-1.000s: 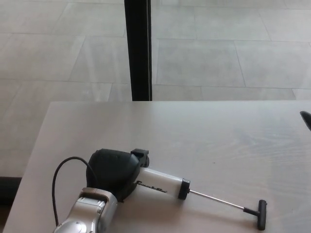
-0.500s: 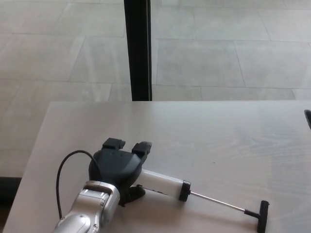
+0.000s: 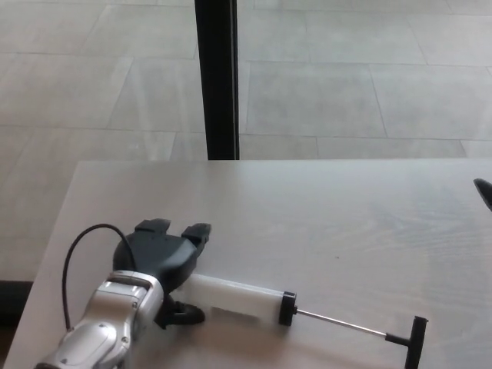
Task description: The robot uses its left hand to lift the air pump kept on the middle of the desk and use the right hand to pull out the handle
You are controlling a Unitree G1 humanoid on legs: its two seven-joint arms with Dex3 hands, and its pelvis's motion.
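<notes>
Since the earlier frames the left hand (image 3: 161, 250) has let go of the air pump (image 3: 240, 300) and slid off towards the barrel's closed end; its fingers (image 3: 198, 231) now stand apart, released, holding nothing. The pump lies flat on the table (image 3: 307, 207), its white barrel just beside the left hand, and its rod (image 3: 340, 324) is drawn well out of the black collar, ending in the T-handle (image 3: 416, 339) on the side of the pump away from that hand. A dark sliver at the picture's right margin, far from the pump, may belong to the right hand; its state cannot be told. Judged from the extended rod, the pull is done and the step in hand is withdrawal: the left hand should clear the barrel without nudging it, so that the pump stays at rest on the table
</notes>
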